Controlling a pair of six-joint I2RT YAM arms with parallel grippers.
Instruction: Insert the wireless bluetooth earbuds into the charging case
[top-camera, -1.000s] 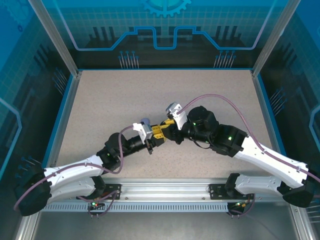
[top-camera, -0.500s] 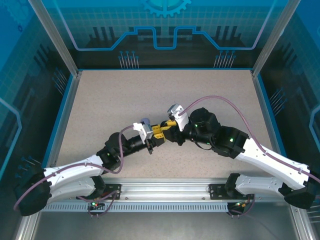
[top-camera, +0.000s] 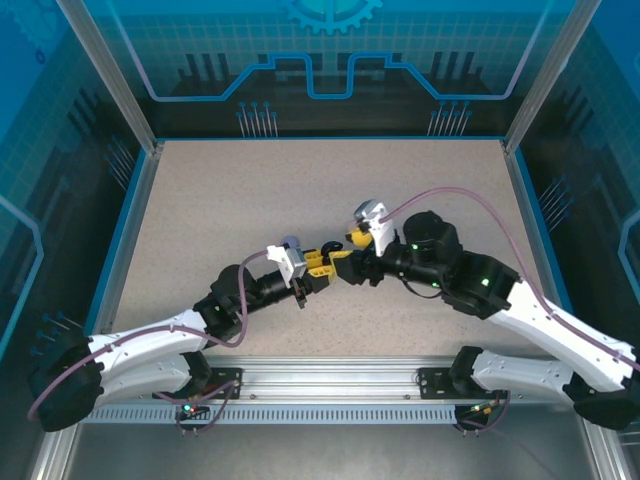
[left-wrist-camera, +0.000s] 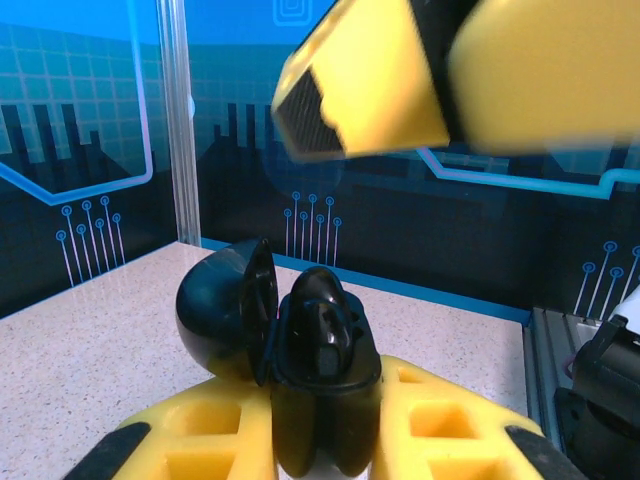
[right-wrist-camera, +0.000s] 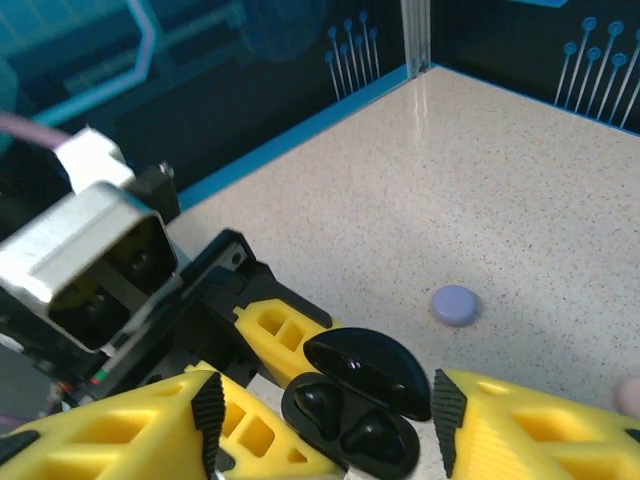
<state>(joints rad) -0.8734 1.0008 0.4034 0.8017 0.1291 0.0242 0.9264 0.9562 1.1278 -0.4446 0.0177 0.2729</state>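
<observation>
Left hand (left-wrist-camera: 320, 440) gripping open case (left-wrist-camera: 322, 345), black earbuds (right-wrist-camera: 345, 425) inside, right hand (right-wrist-camera: 328, 402) above

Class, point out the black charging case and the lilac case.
black charging case (right-wrist-camera: 372, 370), right wrist view, on its open lid.
lilac case (right-wrist-camera: 455, 305), right wrist view, on its top face.

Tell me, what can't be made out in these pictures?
- Right wrist view: a pink thing is cut off by the right edge.
- Left wrist view: the right gripper is blurred, too close to the lens.
- Top view: the black case is too small, hidden inside the left gripper.
</observation>
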